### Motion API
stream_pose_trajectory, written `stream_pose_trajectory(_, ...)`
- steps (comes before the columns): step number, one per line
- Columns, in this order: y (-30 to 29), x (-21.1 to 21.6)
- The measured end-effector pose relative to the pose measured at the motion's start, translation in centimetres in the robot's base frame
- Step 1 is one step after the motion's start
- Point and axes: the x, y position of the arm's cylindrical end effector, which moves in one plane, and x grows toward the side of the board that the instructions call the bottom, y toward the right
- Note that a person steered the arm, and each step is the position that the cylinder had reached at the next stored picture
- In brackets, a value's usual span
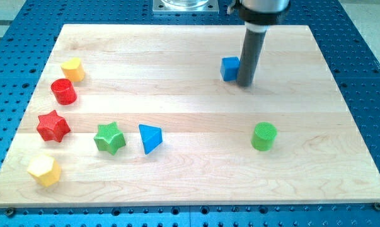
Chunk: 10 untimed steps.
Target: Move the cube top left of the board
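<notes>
A blue cube (229, 68) sits on the wooden board (177, 50) in the upper middle-right part of the view. My dark rod comes down from the view's top, and my tip (244, 84) rests on the board right against the cube's right side, slightly below it. The cube's right edge is partly hidden by the rod.
Along the view's left stand a yellow block (73, 69), a red cylinder (64, 91), a red star (53, 125) and a yellow hexagonal block (44, 170). A green star (109, 137) and a blue triangular block (150, 138) lie lower middle-left. A green cylinder (263, 136) stands at lower right.
</notes>
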Motion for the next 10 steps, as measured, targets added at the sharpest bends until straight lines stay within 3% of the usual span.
stream_pose_trajectory(1, -10.4, -4.3)
stream_pose_trajectory(2, -2.7, -4.1)
stream_pose_trajectory(3, -7.2, -8.9)
stream_pose_trajectory(4, -17.1, -9.1)
stream_pose_trajectory(5, -15.1, -6.7)
stream_pose_trajectory(6, -23.7, -7.1)
stream_pose_trajectory(7, -26.8, -8.0)
stream_pose_trajectory(10, -28.1, -9.4)
